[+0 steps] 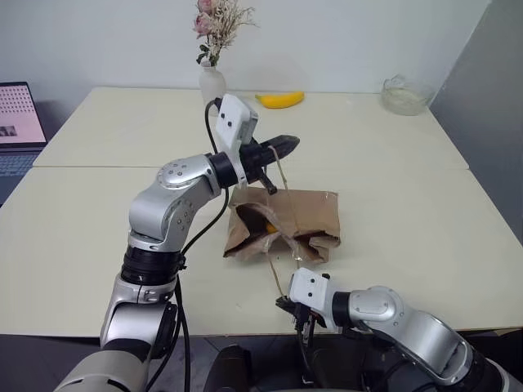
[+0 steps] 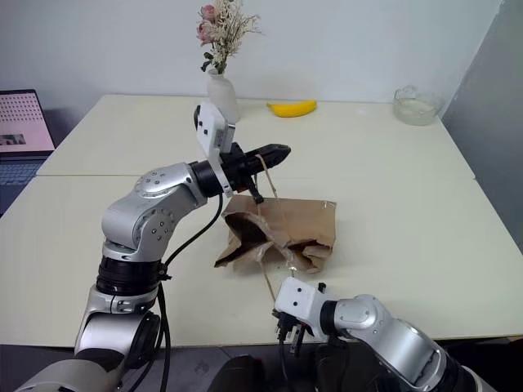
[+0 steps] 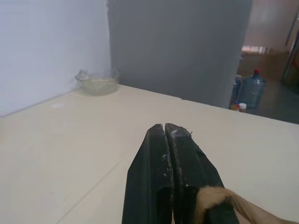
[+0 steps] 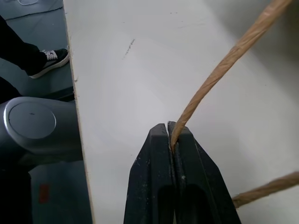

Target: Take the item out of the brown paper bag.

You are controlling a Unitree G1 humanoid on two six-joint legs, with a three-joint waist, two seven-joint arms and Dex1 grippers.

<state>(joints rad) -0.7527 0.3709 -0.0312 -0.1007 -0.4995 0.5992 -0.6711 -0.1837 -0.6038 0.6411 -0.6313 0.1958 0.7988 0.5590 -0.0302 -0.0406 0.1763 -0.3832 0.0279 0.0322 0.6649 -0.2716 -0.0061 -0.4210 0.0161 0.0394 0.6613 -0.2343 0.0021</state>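
The brown paper bag (image 1: 309, 214) lies crumpled on its side in the middle of the table, its mouth facing me. A bit of the yellow-orange item (image 1: 268, 228) shows inside the dark opening. My left gripper (image 1: 288, 144) is raised above the bag, shut, with one tan cord handle (image 1: 285, 184) caught at its fingers and pulled up taut. At the table's near edge, my right gripper (image 4: 169, 125) is shut on the other cord handle (image 4: 219, 65), which runs from the bag's mouth down to it.
A yellow banana (image 1: 280, 100) lies at the far side beside a white vase (image 1: 212, 83) of dried flowers. A glass bowl (image 1: 404, 96) stands at the far right corner. A laptop (image 1: 16, 122) sits off the far left. A person's shoe (image 4: 46, 58) rests on the floor.
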